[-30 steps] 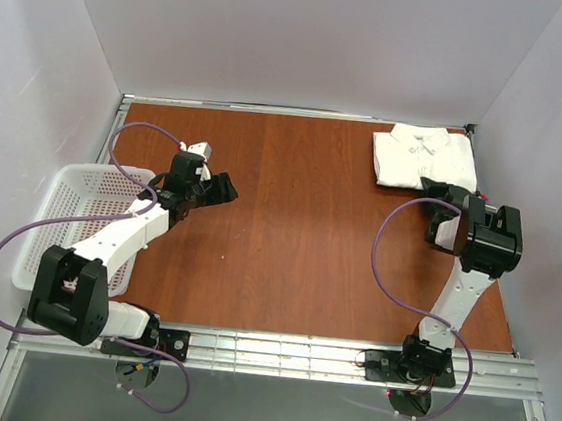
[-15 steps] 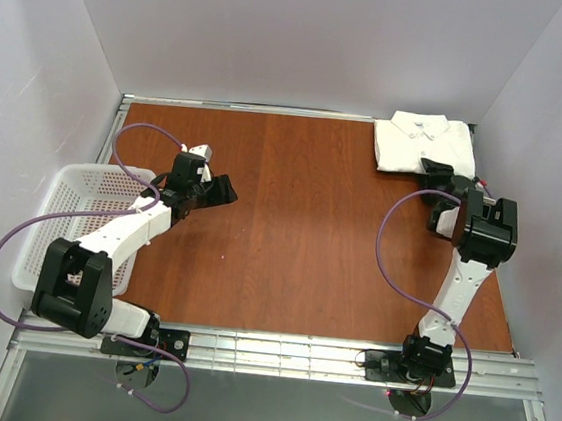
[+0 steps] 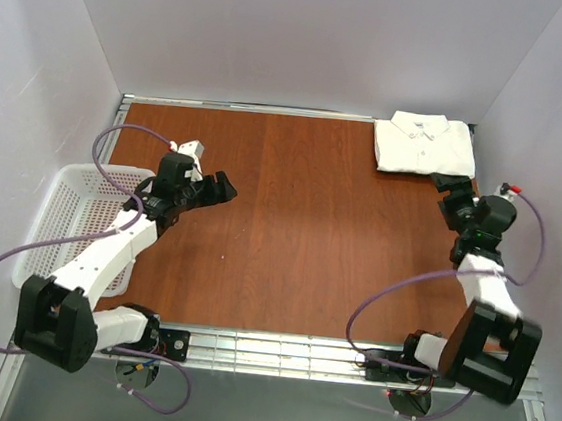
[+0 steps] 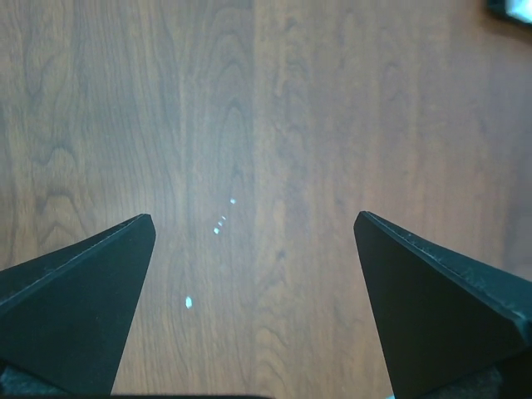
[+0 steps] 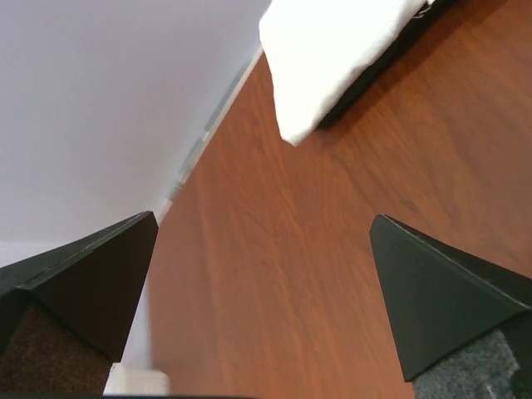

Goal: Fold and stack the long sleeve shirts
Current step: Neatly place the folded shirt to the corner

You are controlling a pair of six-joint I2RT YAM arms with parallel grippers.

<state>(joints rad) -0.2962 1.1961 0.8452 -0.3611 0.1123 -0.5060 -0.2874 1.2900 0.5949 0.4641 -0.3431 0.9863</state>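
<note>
Folded white shirt [image 3: 424, 145] at far right corner of desk [image 3: 308, 244]; left gripper [image 3: 225, 189] and right gripper [image 3: 452, 194], jaws spread wide, empty.

We find the shirt [image 3: 426, 143] lying in the far right corner of the table [image 3: 299, 233], close to the back edge. The basket [image 3: 64, 218] sits at the table's left edge, toward the near side, with the left arm passing over its right side. The left gripper [image 3: 221, 188] hangs over the table to the right of the basket's far end, well apart from the shirt. The right gripper [image 3: 453, 188] stands near the right edge, just before the shirt's near right corner. From the right wrist, that corner lies ahead of the fingers, apart from them.
</note>
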